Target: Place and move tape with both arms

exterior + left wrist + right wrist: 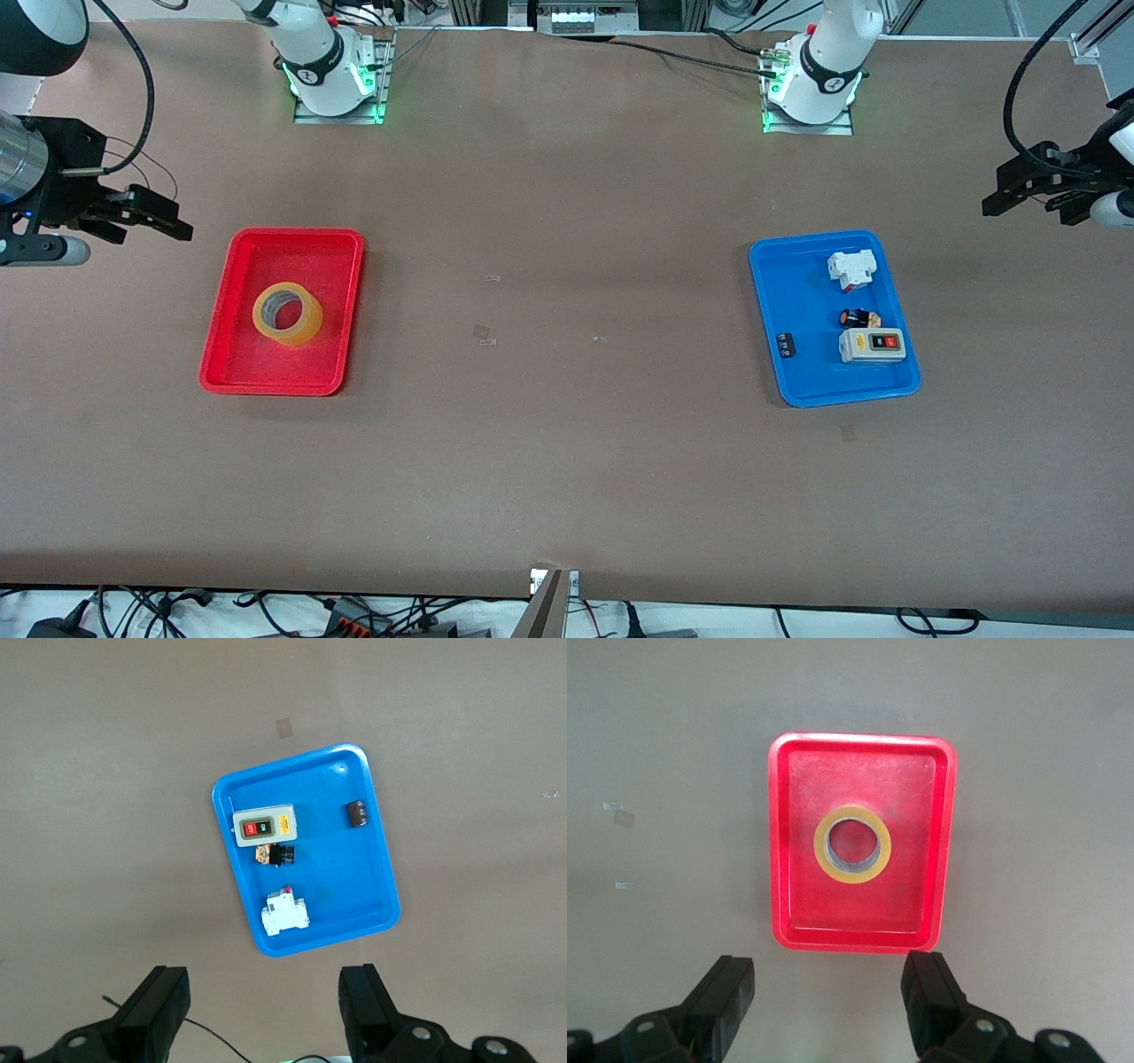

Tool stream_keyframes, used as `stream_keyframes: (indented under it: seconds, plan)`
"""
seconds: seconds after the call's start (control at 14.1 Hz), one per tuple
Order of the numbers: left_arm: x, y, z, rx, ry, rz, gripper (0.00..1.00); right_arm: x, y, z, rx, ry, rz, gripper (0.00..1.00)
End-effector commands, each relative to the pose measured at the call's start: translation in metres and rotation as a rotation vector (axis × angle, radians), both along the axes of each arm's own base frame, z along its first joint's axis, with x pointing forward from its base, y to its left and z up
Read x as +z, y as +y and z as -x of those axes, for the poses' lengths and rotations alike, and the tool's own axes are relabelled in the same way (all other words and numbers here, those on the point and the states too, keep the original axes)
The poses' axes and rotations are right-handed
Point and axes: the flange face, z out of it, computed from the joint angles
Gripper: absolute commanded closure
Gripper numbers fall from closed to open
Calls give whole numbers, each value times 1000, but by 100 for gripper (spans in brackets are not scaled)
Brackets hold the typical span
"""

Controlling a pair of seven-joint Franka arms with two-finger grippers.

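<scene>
Two pairs of fingers are standing spread with nothing between them: the right gripper is hanging high above the bare table at the right arm's end, just outside the red tray, and the left gripper is hanging likewise above the left arm's end, outside the blue tray. Both arms are waiting up and out at the table's ends, which is probably leaving the trays clear for the wrist cameras to look down on.

The tape, a yellowish roll, is lying flat on its side near the middle of the red tray, its hole facing up, a pose that is offering the rim to a grasp from above. Whether it is lying there as a starting place or as the place the task wants it, this scene is fitting both, so I am not judging.

The blue tray is holding a grey switch box, a white breaker, a small dark knob between them and a little black block toward the table's middle.

The right wrist view is showing the tape centred and round, straight from above; the front view is showing the roll's height instead. The left wrist view is showing no tape at all, only the blue tray; the front view alone is showing both trays well apart
</scene>
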Motion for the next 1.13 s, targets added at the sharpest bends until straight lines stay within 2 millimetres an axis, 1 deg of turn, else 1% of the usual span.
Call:
stream_keyframes:
  seconds: [0.0,0.5,0.78,0.85,1.06]
  plan:
    - [7,-1,5,6,1,17,0,6,-3,20,16,-24,8,0]
    - [8,-2,6,5,0,17,0,4,-2,24,16,10,6,0]
    - [8,-2,6,5,1,17,0,10,-3,21,22,-16,15,0]
    - [8,-2,6,3,1,17,0,11,-4,20,29,-23,50,0]
    - [5,-2,5,5,4,15,0,12,-4,21,30,-22,57,0]
